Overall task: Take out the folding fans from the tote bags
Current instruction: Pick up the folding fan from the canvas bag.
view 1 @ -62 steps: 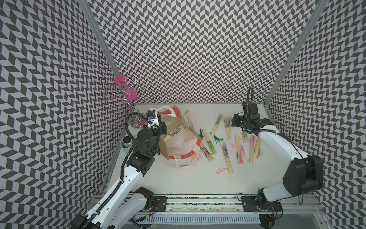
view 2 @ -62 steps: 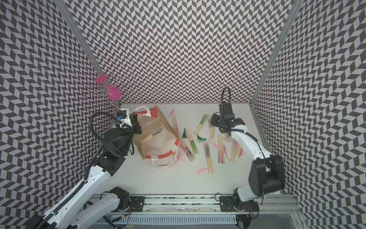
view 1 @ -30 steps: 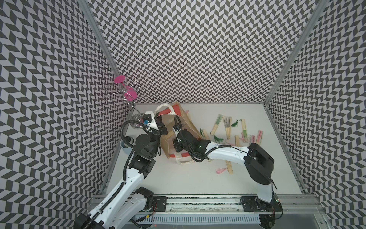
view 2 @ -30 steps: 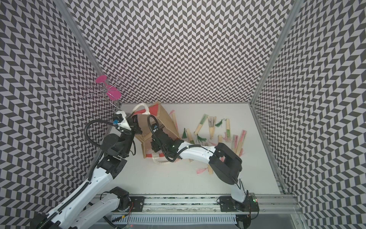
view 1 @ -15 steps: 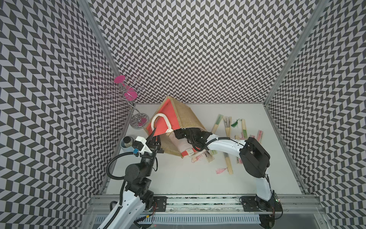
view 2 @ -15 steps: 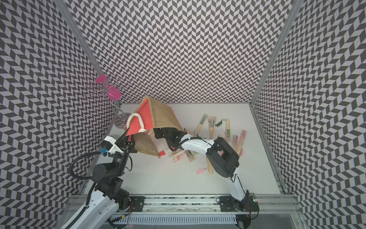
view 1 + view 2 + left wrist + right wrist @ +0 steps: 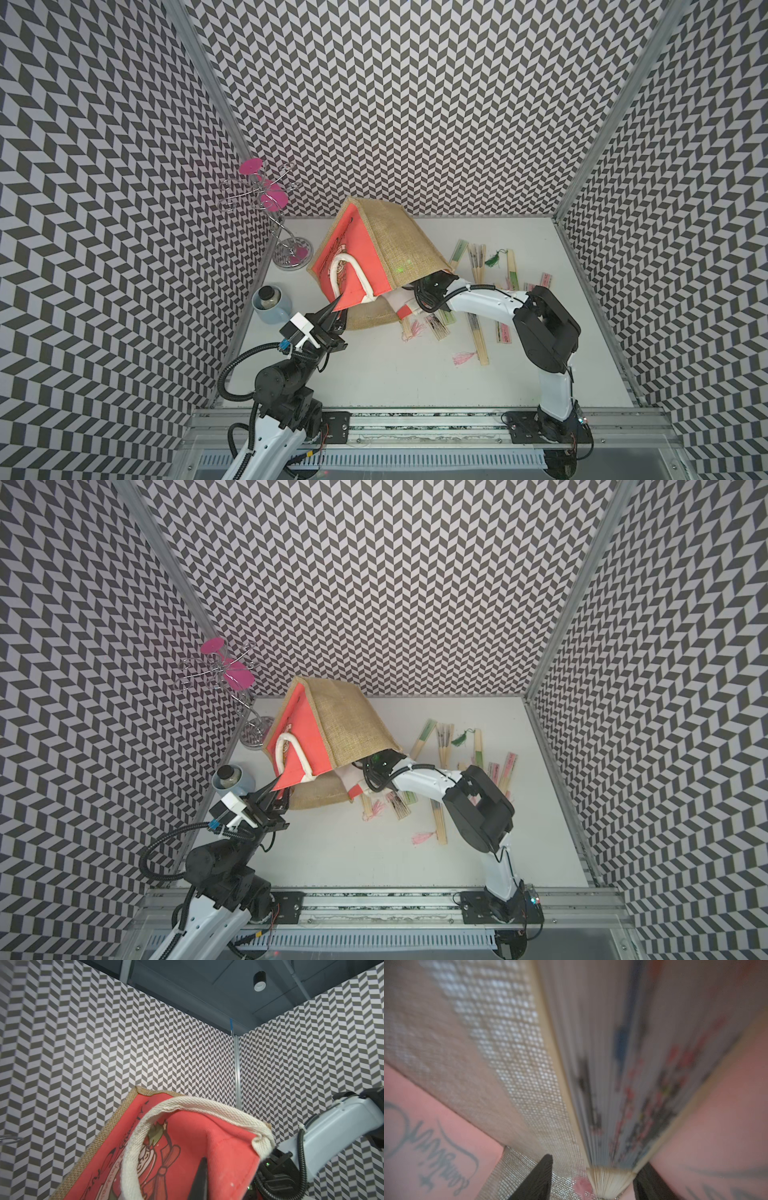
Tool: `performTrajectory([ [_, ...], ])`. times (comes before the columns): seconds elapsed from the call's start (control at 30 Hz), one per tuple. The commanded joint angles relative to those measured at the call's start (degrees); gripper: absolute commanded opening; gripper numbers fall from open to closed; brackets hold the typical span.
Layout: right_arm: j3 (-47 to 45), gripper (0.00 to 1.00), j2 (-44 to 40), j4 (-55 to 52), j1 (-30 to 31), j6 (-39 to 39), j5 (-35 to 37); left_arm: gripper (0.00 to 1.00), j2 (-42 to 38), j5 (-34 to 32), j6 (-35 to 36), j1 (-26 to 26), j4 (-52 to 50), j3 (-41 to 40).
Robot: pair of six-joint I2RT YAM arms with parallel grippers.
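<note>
Top views: the tote bag (image 7: 399,245) is tipped over near the back left corner, with its bottom up in the air and its open mouth down by the counter (image 7: 386,386).
Left pincer: the left pincer (image 7: 337,301) is squeezed shut on the edge of the bag's red side, close to the cream handle (image 7: 197,1105), and it holds that side up.
Right arm: the right arm (image 7: 486,301) goes in under the bag's mouth (the bag hides its pincer in both top views).
Right pincer: in the right wrist view, the right pincer (image 7: 597,1160) has its two black fingers far apart. The end of a fan sits between them. One finger is right next to it, but the other is not touching, so nothing is gripped.
Fan in the bag: the fan inside the bag (image 7: 623,1074) is spread a little and has red and blue spots (it is blurry). It lies along the jute wall.
Fans out: many closed fans on the counter (image 7: 476,338) lie to the right of the bag, some just by its mouth.
Done: most of the job, I think.
Left: at least this one fan. I cannot tell if more hide inside.
</note>
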Motion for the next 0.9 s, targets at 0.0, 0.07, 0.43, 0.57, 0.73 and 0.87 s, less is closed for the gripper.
performTrajectory([
  [0.0, 2.2, 0.59, -0.2, 7.8, -5.7, 5.0, 2.6, 0.00, -1.4, 16.1, -0.3, -0.2, 6.8, 6.5],
  [0.07, 4.5, 0.56, 0.5, 6.1, -6.1, 5.7, 4.0, 0.00, -1.5, 17.5, 0.5, -0.2, 5.3, 7.7],
  [0.43, 7.6, 0.43, 2.3, 4.5, -8.2, 8.6, 3.8, 0.00, -0.9, 18.5, 1.4, -0.4, 4.6, 8.4],
  [0.57, 7.5, 0.39, 2.2, 5.1, -8.3, 8.2, 1.8, 0.00, -0.1, 17.6, 2.0, -0.5, 4.6, 8.9],
  [0.73, 5.5, 0.27, 1.4, 7.9, -8.3, 7.7, 0.0, 0.00, 1.7, 16.7, 2.2, -0.6, 4.5, 9.3],
  [0.87, 6.0, 0.26, 1.9, 7.8, -8.3, 7.5, -0.8, 0.00, 2.3, 15.3, 2.6, -0.6, 4.8, 9.5],
])
